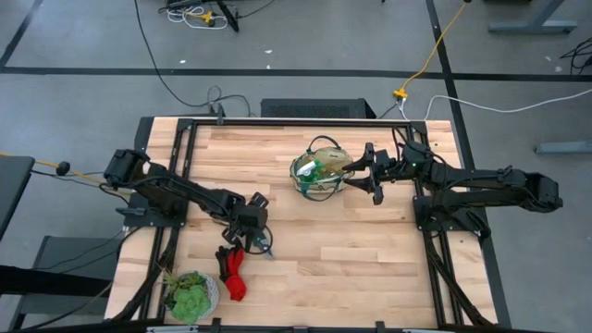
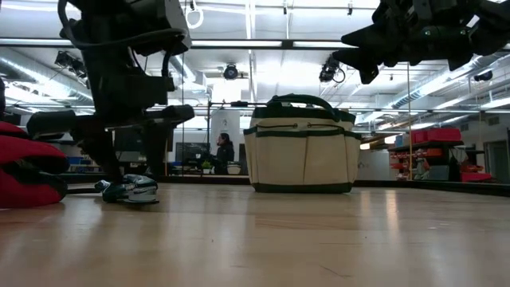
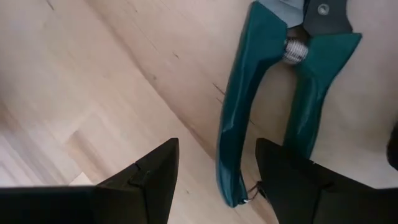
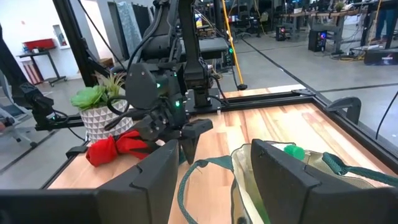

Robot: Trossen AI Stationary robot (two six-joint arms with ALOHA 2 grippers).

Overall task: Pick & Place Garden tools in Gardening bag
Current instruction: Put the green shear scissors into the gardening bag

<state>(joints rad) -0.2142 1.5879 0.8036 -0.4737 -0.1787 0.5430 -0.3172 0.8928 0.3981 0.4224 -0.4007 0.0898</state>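
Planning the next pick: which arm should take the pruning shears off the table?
Left. Its open claw hangs right over the shears; the right claw is at the bag.

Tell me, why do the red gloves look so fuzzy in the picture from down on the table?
In the low view the red gloves sit right by the lens, so they blur, while the gardening bag farther back looks sharp and bright ceiling lights shine on the table; in the high view the gloves look clear.
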